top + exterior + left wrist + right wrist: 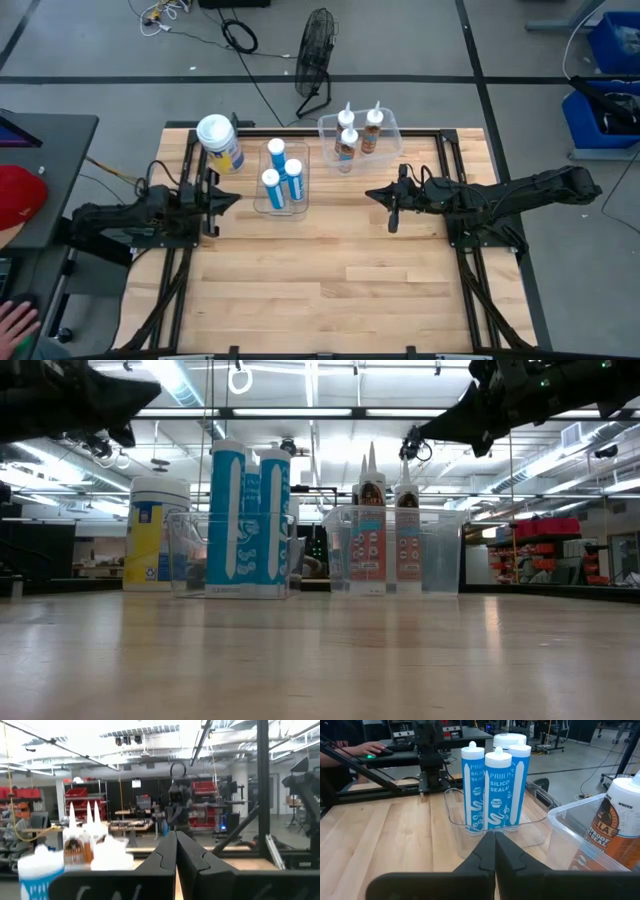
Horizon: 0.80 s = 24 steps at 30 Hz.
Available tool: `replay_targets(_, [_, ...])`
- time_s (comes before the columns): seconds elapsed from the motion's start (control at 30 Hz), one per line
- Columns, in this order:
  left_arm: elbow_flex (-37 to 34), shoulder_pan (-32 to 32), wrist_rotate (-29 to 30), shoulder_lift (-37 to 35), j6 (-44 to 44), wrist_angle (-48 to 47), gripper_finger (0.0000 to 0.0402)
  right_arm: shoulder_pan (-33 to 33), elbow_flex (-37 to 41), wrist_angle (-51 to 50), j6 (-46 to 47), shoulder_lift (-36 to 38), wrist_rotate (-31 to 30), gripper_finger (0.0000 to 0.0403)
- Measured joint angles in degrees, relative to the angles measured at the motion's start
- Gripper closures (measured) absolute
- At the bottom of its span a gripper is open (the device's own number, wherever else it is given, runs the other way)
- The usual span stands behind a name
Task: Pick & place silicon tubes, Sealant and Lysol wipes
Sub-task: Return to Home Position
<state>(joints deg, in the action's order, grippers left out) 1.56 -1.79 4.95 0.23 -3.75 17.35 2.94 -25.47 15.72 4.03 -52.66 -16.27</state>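
Three blue-and-white silicone tubes (281,175) stand upright in a clear bin (281,200) at the table's far middle; they also show in the right wrist view (494,790). Three brown-labelled sealant tubes (358,131) stand in a second clear bin (388,140) to the right. The Lysol wipes canister (220,142), white lid and yellow-and-blue label, stands on the table left of the bins. My left gripper (236,199) is shut and empty, left of the silicone bin, raised above the table. My right gripper (372,194) is shut and empty, right of that bin.
A black fan (314,60) stands on the floor beyond the far edge. A person's hand (15,322) shows at the near left, off the table. The wooden table's near half (330,290) is bare.
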Motion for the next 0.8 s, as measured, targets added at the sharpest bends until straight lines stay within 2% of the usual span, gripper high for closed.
replay_targets(0.3, [-1.0, -0.7, 0.3, 0.3, 1.0, -2.9, 0.0399, 0.0, 0.0, -0.5, -0.4, 0.0, -0.7, 0.0403])
replay_targets(0.43, [-1.0, -0.7, 0.3, 0.4, 1.8, -7.2, 0.0398, 0.3, 0.6, -0.1, -1.9, 0.1, -0.6, 0.0403])
replay_targets(0.53, [-1.1, -0.7, 0.3, 0.4, 3.1, -10.3, 0.0392, 0.3, 3.8, 1.7, -2.5, 1.6, 0.5, 0.0403])
replay_targets(0.67, [-1.1, -0.7, 0.3, 0.4, 3.8, -12.0, 0.0386, -0.7, 10.9, 8.0, -1.9, 7.1, 1.4, 0.0403])
replay_targets(0.8, [-1.1, -0.7, 0.3, 0.4, 4.2, -12.3, 0.0386, -4.6, 18.3, 18.7, -1.7, 14.2, 10.2, 0.0403])
